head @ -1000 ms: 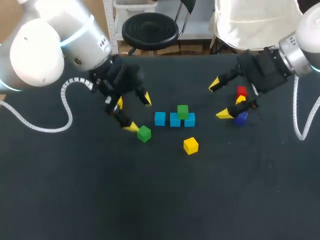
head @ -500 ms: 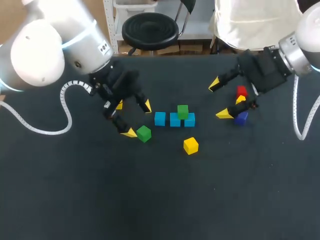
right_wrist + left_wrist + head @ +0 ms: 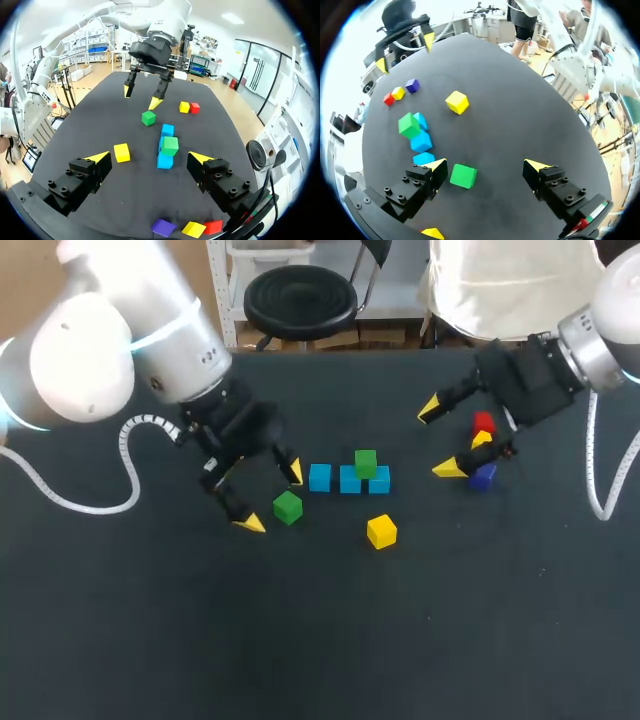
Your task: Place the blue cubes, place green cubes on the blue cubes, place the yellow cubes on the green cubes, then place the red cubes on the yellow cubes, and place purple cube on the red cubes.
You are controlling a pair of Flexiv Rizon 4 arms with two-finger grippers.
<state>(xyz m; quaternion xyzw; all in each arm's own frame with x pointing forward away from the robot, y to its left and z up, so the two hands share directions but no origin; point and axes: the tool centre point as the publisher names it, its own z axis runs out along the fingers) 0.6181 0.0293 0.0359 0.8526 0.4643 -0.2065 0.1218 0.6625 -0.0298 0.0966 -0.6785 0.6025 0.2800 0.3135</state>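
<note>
Table [image 3: 420, 640] — green cube [image 3: 463, 176] w/in left gripper [image 3: 487, 164]

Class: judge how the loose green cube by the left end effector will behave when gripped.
The green cube looks rigid, with crisp edges, so it probably will not deform. Flat on the table, it should slide rather than roll if nudged. It lies nearer one finger of the open left end effector, so that finger may push it first.
</note>
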